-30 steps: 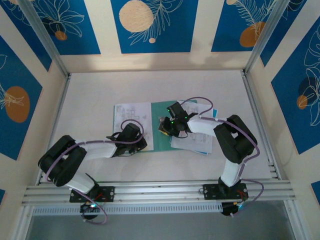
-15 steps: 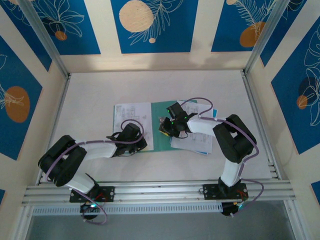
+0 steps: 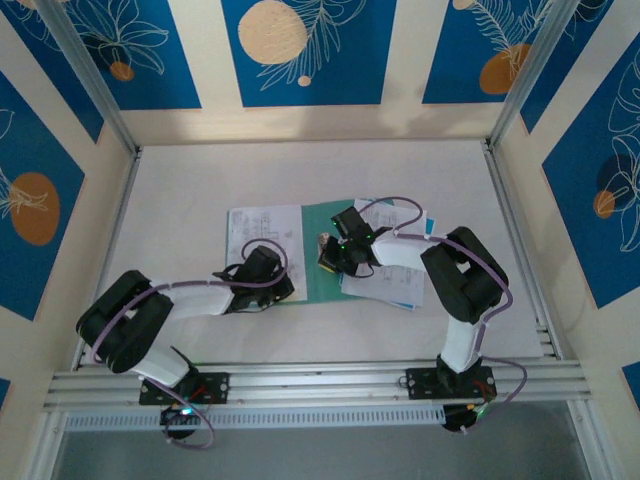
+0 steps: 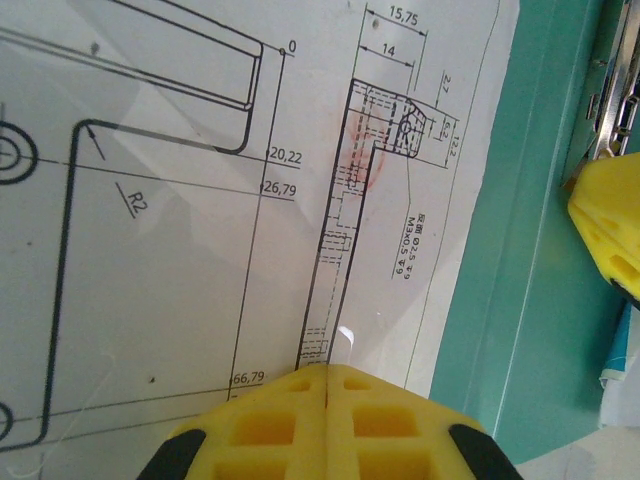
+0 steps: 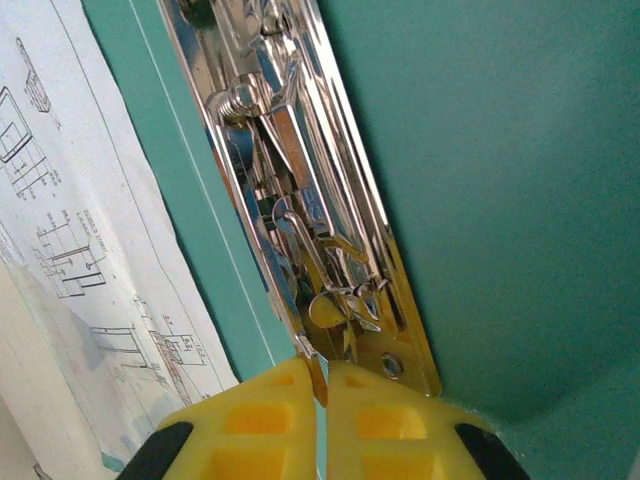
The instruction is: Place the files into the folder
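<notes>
The teal folder [image 3: 322, 276] lies open in the middle of the table. A white file [image 3: 262, 232] with line drawings covers its left leaf, and more files [image 3: 396, 284] lie at its right. My left gripper [image 3: 274, 286] is shut, tips down on that left file [image 4: 200, 200] with nothing between them [image 4: 328, 372]; the folder's teal card [image 4: 530, 270] shows beside the sheet. My right gripper [image 3: 328, 257] is shut on the near edge of the folder's shiny metal clip [image 5: 300, 200], a thin strip of it pinched between the fingertips [image 5: 322, 372].
A light-blue sheet [image 3: 430, 226] peeks out under the right-hand papers. Aluminium frame rails [image 3: 310, 382] run along the near edge, and posts and patterned walls close in the sides and back. White table [image 3: 300, 175] stretches behind the folder.
The right gripper's jaws have closed onto the clip, and its arm's elbow has shifted a little left. The left arm has stayed put on the sheet.
</notes>
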{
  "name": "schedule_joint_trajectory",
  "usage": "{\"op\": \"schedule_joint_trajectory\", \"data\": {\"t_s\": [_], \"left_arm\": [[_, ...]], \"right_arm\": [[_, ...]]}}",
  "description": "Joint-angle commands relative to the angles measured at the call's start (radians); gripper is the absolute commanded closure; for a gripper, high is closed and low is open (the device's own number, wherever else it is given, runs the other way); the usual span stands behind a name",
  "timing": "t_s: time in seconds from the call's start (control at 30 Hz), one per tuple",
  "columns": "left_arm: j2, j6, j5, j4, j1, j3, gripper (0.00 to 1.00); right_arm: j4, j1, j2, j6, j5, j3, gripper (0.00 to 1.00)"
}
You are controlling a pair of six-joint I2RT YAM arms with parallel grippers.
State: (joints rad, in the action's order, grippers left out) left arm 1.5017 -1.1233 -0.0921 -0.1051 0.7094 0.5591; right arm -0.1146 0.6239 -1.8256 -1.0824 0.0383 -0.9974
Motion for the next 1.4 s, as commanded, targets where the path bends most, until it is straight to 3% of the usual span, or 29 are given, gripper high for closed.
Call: {"op": "schedule_joint_trajectory", "data": {"t_s": [0.0,0.3,0.53,0.8,1.13,1.37], "left_arm": [[0.009,0.019,0.023,0.103,0.01,-0.003,1.0],[0.0,-0.029,0.048,0.105,0.011,-0.026,1.0],[-0.039,-0.107,0.1,0.113,0.012,-0.077,1.0],[-0.06,-0.15,0.121,0.101,0.011,-0.107,1.0],[-0.073,-0.173,0.138,0.105,0.011,-0.128,1.0],[-0.083,-0.176,0.146,0.117,0.011,-0.135,1.0]], "right_arm": [[-0.013,-0.009,-0.019,-0.017,-0.005,0.009,0.93],[0.009,-0.054,-0.022,-0.027,0.041,0.065,0.99],[-0.097,-0.096,-0.047,-0.026,0.067,0.054,1.0],[-0.275,-0.121,-0.141,-0.045,0.039,0.001,1.0],[-0.511,-0.113,-0.184,-0.053,-0.09,-0.11,1.0],[-0.465,-0.114,-0.135,-0.062,-0.079,-0.112,1.0]]}}
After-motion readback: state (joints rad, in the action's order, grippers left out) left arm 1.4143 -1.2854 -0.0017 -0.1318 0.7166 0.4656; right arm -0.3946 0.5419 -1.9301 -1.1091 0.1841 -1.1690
